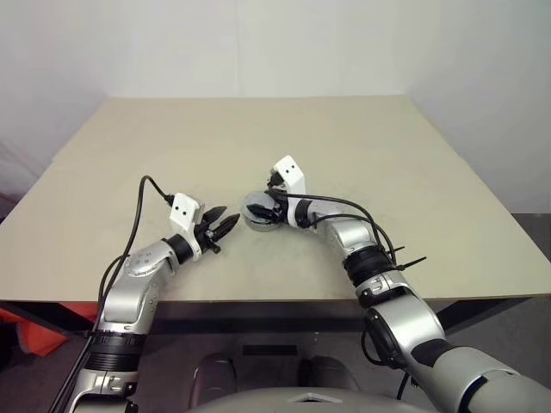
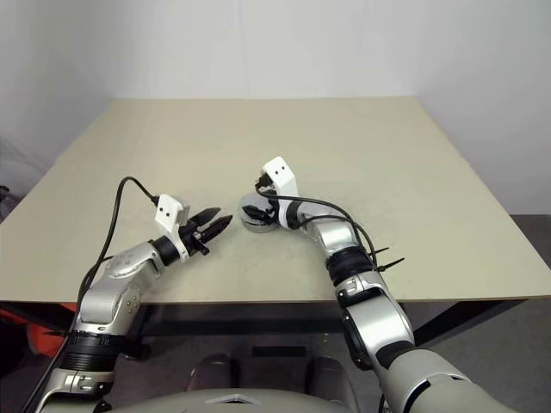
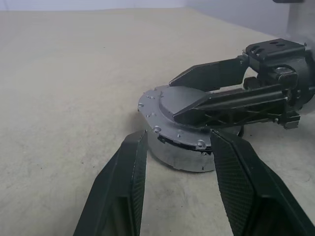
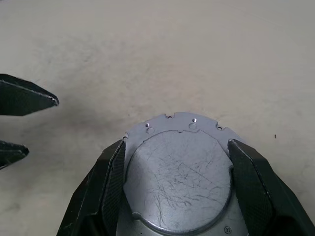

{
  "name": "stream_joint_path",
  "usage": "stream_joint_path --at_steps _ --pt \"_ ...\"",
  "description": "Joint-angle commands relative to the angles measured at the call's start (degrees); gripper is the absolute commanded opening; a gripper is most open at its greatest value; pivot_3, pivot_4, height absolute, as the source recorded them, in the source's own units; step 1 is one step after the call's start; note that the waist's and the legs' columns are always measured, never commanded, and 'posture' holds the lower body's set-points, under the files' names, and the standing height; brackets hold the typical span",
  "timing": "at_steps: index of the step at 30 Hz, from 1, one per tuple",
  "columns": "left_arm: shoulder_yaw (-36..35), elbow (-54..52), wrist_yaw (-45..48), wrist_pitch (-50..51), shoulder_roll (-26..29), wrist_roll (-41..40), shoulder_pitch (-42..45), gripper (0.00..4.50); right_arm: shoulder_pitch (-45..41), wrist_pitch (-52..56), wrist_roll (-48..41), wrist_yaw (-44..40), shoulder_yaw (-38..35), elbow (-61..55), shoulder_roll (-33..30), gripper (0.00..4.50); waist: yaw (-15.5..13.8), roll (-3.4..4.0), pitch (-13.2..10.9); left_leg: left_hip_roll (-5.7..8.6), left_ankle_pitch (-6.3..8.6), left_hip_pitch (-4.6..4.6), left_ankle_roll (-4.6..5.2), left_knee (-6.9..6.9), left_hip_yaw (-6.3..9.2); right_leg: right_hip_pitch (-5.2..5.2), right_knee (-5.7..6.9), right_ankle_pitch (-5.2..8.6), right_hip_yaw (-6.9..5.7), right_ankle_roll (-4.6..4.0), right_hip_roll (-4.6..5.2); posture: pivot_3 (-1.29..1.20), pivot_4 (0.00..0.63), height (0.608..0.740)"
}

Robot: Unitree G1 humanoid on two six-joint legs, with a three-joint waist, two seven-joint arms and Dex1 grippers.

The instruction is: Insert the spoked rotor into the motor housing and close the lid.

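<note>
The lid [image 4: 178, 172], a flat grey metal disc with a scratched face and a notched edge with small holes, is seen lying on top of a round silver-grey body, taken to be the motor housing [image 3: 179, 155]; the two are stacked and stand on the counter [image 1: 258, 138]. What lies inside the housing is hidden by the lid, so the place of the spoked rotor cannot be told.

The right gripper [image 4: 178, 162] is set around the lid from the side away from the left arm. Its two black fingers [image 4: 106, 187] are spread wide, one along each flank of the disc, touching or just beside its edge. Whether the disc is squeezed or merely bracketed cannot be told. In the left wrist view these fingers are seen lying across the top and far side of the lid, pointing slightly downward.

The left gripper [image 1: 225, 225] is found just beside the housing, on its left side, apart from it and pointing level toward it. Its fingers [image 3: 123, 196] are partly open with nothing between them; the pointed tips are seen from the right wrist camera, well clear of the lid's edge.

The housing stands on the near half of the counter, about midway across it. The beige surface around the stack is bare, and a pale wall rises beyond the far edge.
</note>
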State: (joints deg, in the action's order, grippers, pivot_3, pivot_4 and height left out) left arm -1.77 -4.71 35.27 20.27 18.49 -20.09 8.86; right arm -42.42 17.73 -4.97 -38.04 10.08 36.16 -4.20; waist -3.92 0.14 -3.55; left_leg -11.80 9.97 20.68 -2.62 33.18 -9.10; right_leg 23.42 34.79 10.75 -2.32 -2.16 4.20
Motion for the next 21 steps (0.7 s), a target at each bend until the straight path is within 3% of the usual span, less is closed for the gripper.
stream_joint_path --at_steps 1,9,21 --pt "-1.04 -2.53 -0.24 -0.31 0.84 -0.5 0.1 2.13 -0.77 -1.28 0.67 -1.17 0.64 -0.77 -0.2 3.17 0.0 0.0 0.0 0.0 0.0 -0.01 0.0 0.0 0.0 0.0 0.0 0.01 0.0 0.02 0.0 0.0 0.0 0.74" --pt "-2.23 -3.12 -0.22 0.05 1.81 -1.23 -1.24 2.13 -1.03 1.25 -0.7 -2.94 -0.81 -2.57 -0.58 3.17 0.0 0.0 0.0 0.0 0.0 -0.03 0.0 0.0 0.0 -0.02 0.01 0.04 0.0 0.07 0.0 0.0 0.0 0.74" --pt "-2.04 -3.33 -0.52 0.2 1.79 -1.27 -1.39 2.13 -0.74 -6.45 4.99 -2.35 2.56 2.15 -1.77 3.17 0.0 0.0 0.0 0.0 0.0 -0.1 0.0 0.0 0.0 -0.08 0.01 0.07 0.0 0.12 0.0 0.0 0.0 0.74"
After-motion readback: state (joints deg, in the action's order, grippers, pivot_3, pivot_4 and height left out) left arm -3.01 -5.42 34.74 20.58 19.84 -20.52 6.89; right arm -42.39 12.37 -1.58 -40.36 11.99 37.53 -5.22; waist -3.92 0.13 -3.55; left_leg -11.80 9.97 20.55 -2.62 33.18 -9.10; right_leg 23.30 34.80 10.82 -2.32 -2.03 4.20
